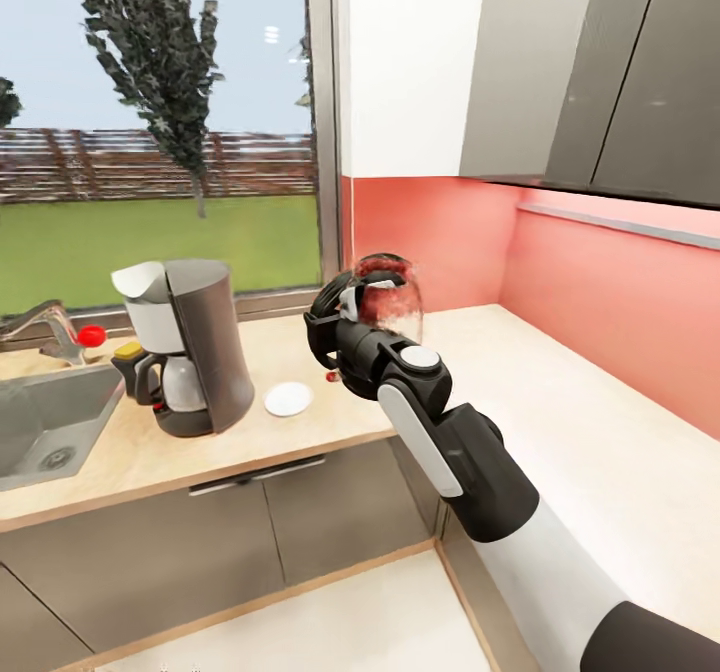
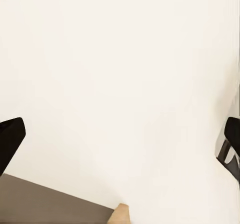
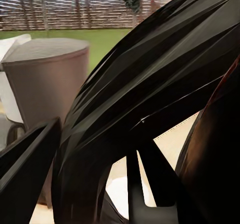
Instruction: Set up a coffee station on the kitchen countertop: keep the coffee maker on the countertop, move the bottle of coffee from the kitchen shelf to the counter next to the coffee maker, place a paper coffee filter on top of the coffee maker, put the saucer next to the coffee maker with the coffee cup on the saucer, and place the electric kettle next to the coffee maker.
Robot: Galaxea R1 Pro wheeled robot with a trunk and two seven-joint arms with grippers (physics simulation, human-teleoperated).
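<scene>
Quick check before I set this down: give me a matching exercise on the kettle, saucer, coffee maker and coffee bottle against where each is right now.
Things:
1. kettle
2. saucer
3. coffee maker
4. coffee bottle

Places:
A. flat on the countertop, between the coffee maker and the right gripper
B. held above the countertop by the right gripper
C. tucked behind the coffee maker, on its sink side
D. standing on the countertop beside the sink

Pairs: 1-B, 2-A, 3-D, 4-C
</scene>
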